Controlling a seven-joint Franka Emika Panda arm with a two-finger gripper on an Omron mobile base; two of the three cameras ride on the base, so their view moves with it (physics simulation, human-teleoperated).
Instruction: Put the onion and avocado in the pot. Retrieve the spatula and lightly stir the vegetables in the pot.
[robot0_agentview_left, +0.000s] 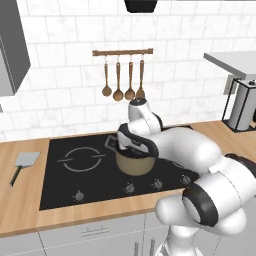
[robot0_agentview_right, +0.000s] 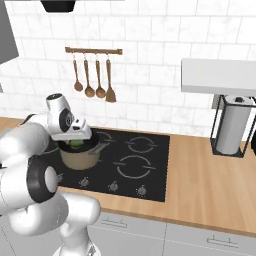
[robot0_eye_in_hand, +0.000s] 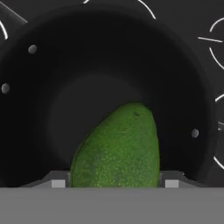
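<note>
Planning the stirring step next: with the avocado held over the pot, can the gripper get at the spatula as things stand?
Probably not yet: the gripper holds the avocado above the pot; the spatula lies unobstructed left of the hob.

A kitchen: black hob (robot0_agentview_left: 90, 172) set in a wooden counter (robot0_agentview_right: 210, 185), white tiled wall (robot0_agentview_right: 165, 40), wooden spoons (robot0_agentview_left: 122, 80) on a rail.

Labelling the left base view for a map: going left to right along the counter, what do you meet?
spatula → cooktop → pot → black wire stand
</note>
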